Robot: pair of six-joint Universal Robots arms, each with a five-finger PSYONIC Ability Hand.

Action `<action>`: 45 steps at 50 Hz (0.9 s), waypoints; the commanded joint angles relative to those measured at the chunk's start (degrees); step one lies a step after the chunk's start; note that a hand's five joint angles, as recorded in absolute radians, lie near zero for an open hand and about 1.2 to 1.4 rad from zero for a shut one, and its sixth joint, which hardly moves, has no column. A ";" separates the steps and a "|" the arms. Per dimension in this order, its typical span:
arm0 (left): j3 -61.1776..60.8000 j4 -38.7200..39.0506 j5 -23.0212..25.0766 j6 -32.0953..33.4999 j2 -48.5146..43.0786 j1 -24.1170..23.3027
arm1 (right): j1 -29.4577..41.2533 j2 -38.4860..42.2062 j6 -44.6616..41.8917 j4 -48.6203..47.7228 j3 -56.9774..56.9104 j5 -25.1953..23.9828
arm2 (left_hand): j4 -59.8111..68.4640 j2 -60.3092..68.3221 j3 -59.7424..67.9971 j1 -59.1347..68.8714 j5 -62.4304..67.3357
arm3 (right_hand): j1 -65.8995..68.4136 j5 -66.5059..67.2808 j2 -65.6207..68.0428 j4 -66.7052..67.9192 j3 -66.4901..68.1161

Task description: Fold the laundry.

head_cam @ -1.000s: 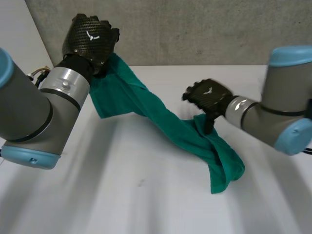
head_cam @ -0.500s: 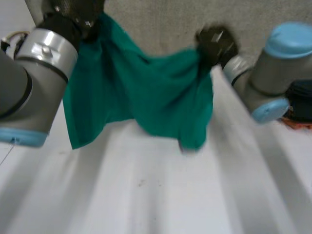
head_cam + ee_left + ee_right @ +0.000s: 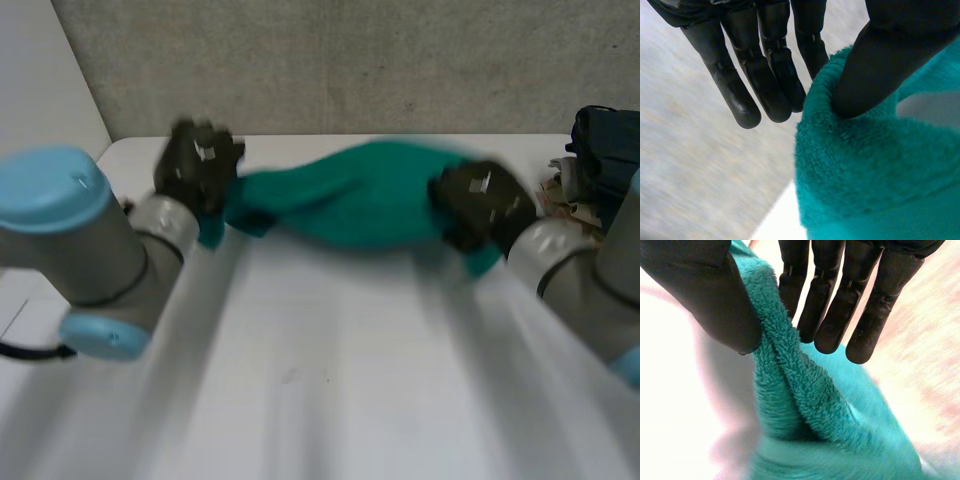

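A green towel point(image 3: 350, 205) is stretched between my two hands just above the far half of the white table point(image 3: 320, 380). My left hand point(image 3: 198, 170) holds its left end; in the left wrist view the thumb point(image 3: 875, 65) presses the towel's thick edge point(image 3: 865, 165) against the straight fingers point(image 3: 765, 75). My right hand point(image 3: 480, 205) grips the right end; in the right wrist view the thumb point(image 3: 710, 300) and fingers point(image 3: 840, 305) pinch a bunched ridge of the towel point(image 3: 805, 390). A small tail of cloth hangs below each hand.
A dark blue bundle point(image 3: 605, 140) with other coloured items lies at the table's far right edge. A grey wall point(image 3: 330, 60) rises behind the table. The near half of the tabletop is bare white surface.
Both hands swung the towel up high, then came down toward the table, stretching it sideways between them. My right hand closed on the towel's right end during the lift.
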 commanded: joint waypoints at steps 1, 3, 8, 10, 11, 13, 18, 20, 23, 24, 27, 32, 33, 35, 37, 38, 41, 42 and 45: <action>-5.32 -0.28 0.12 -0.39 -3.39 -0.03 | 0.29 5.53 -8.17 1.11 4.97 0.78 | 11.31 11.35 11.57 14.63 14.05 | 24.31 14.88 12.49 11.86 12.20; -5.85 -0.28 0.04 -0.39 -3.21 -0.03 | -0.06 5.53 -8.08 1.19 4.97 0.87 | 11.31 11.35 11.57 14.63 14.05 | 22.54 13.11 10.71 10.09 10.43; -6.28 -0.28 0.04 -0.39 -1.46 0.24 | -0.42 5.36 -7.03 1.11 4.62 0.96 | 11.31 11.35 11.57 14.63 14.05 | -18.81 -28.24 -30.64 -31.26 -30.92; -6.55 -0.28 0.03 -0.39 0.29 0.41 | -1.47 4.66 -4.84 1.28 4.10 1.48 | 11.31 11.35 11.57 14.63 14.05 | -27.42 -36.85 -39.24 -39.87 -39.53; -6.64 -0.28 0.04 -0.48 0.65 0.41 | -1.99 4.13 -3.70 1.63 3.75 1.75 | 11.31 11.35 11.57 14.63 14.05 | -28.10 -37.53 -39.93 -40.55 -40.21; -7.07 -0.28 0.04 -0.57 1.70 0.41 | -3.75 1.94 0.85 3.20 2.78 2.71 | 11.31 11.35 11.57 14.63 14.05 | -29.28 -38.71 -41.10 -41.73 -41.39; -7.95 -0.28 0.04 -0.83 3.29 0.41 | -7.00 -0.09 9.92 12.34 -0.73 3.07 | 11.31 11.35 11.57 14.63 14.05 | -29.62 -39.05 -41.45 -42.07 -41.73; -8.31 -0.28 0.04 -0.83 3.73 0.41 | -9.45 -0.01 12.29 18.20 -2.14 2.54 | 11.31 11.35 11.57 14.63 14.05 | -30.13 -39.55 -41.95 -42.57 -42.23; -8.75 -0.28 0.12 -0.83 3.82 0.50 | -12.27 0.17 13.27 21.75 -2.06 2.10 | 11.31 11.35 11.57 14.63 14.05 | -31.14 -40.56 -42.96 -43.58 -43.24; -8.83 -0.28 0.04 -0.83 3.82 0.50 | -13.85 0.52 13.62 22.54 -1.71 1.75 | 11.31 11.35 11.57 14.63 14.05 | -31.31 -40.73 -43.13 -43.75 -43.41; -8.92 -0.28 0.04 -0.83 3.82 0.59 | -15.70 1.57 13.80 22.81 -1.44 0.61 | 11.31 11.35 11.57 14.63 14.05 | -31.31 -40.73 -43.13 -43.75 -43.42; -9.36 -0.28 0.12 -0.92 3.82 1.47 | -18.25 6.40 13.89 23.17 0.05 -2.55 | 11.31 11.35 11.57 14.63 14.05 | -27.45 -36.88 -39.28 -39.90 -39.56; -9.36 -0.28 0.04 -0.92 3.82 1.56 | -18.43 6.76 13.98 23.17 0.49 -3.34 | 11.31 11.35 11.57 14.63 14.05 | -26.77 -36.20 -38.60 -39.22 -38.88; -9.45 -0.28 0.04 -0.92 3.82 1.56 | -18.52 7.11 14.07 22.90 1.37 -4.66 | 11.31 11.35 11.57 14.63 14.05 | -26.43 -35.86 -38.25 -38.88 -38.54; -9.62 -0.28 0.04 -0.92 3.82 1.56 | -18.52 7.64 14.41 22.55 2.25 -6.68 | 11.31 11.35 11.57 14.63 14.05 | -23.75 -33.18 -35.57 -36.20 -35.86; -9.63 -0.28 0.04 -0.92 3.82 1.47 | -18.44 7.82 14.50 22.46 2.34 -7.47 | 11.31 11.35 11.57 14.63 14.05 | -23.07 -32.50 -34.90 -35.52 -35.18; -9.63 -0.28 0.04 -0.92 3.91 1.47 | -18.17 9.66 15.73 21.41 2.25 -9.15 | 11.31 11.35 11.57 14.63 14.05 | -20.55 -29.98 -32.37 -33.00 -32.66; -9.63 -0.28 0.04 -0.92 3.99 1.47 | -18.17 10.19 16.17 21.15 1.99 -9.32 | 11.31 11.35 11.57 14.63 14.05 | -19.71 -29.14 -31.53 -32.16 -31.82; -9.63 -0.37 -0.05 -1.36 4.35 1.47 | -17.65 11.77 18.45 20.53 1.37 -9.59 | 11.31 11.35 11.57 14.63 14.05 | -13.51 -22.93 -25.33 -25.95 -25.62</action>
